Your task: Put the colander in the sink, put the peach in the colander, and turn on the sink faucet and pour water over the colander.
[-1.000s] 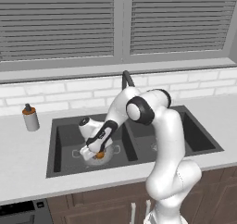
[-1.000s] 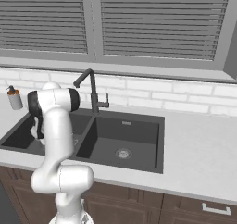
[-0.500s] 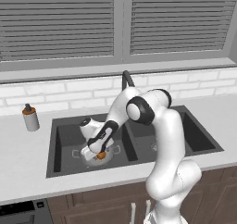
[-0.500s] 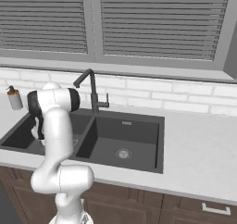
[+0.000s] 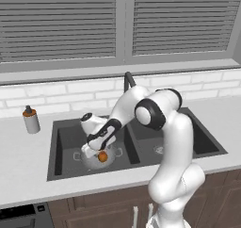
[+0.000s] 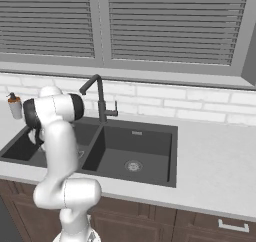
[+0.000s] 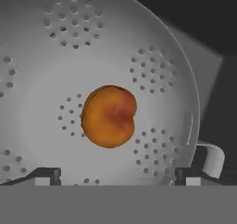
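Observation:
The silver perforated colander (image 5: 88, 159) sits in the left basin of the dark double sink (image 5: 66, 134). In the hand view the orange-red peach (image 7: 109, 115) lies free on the floor of the colander (image 7: 55, 56), near its middle. My gripper (image 5: 99, 148) hangs just above the peach (image 5: 102, 156), open. Its dark fingertips (image 7: 47, 174) stand wide apart at either side of the fruit, not touching it, with the gripper (image 7: 118, 175) not centred over it. The slim dark faucet (image 6: 100, 99) rises behind the divider, partly hidden by my arm in the left base view.
A grey bottle with a dark-orange cap (image 5: 31, 120) stands on the counter left of the sink. The right basin (image 6: 134, 151) holds just its steel drain. One loop handle of the colander (image 7: 211, 158) juts out at the right of the hand view.
The hand seems to have lifted slightly above the colander. The peach stays where it lies in the bowl.

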Motion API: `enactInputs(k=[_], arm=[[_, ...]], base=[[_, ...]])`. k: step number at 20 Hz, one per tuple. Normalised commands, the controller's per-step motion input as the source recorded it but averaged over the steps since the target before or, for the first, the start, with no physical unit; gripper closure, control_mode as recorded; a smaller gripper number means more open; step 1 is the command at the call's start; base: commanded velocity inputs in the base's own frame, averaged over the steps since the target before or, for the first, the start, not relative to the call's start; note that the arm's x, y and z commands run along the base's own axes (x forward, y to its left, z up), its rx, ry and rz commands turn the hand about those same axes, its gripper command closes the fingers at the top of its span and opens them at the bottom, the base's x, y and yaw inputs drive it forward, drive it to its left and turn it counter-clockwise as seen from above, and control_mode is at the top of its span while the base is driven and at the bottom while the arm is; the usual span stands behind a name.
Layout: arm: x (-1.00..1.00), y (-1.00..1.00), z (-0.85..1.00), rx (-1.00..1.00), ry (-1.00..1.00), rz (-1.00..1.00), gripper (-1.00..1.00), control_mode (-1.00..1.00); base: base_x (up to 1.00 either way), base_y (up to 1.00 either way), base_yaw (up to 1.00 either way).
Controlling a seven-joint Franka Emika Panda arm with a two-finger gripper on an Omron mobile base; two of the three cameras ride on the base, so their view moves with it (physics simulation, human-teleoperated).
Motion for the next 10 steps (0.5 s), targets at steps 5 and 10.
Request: enactInputs(k=[5, 10], arm=[[-0.20, 0.05, 0.89, 0.13, 0.00, -0.01, -1.00, -1.00], [-0.45, 0.00, 0.81, 0.14, 0.00, -0.02, -1.00, -1.00]], base=[[0.00, 0.00, 0.00], [0.00, 0.00, 0.00]])
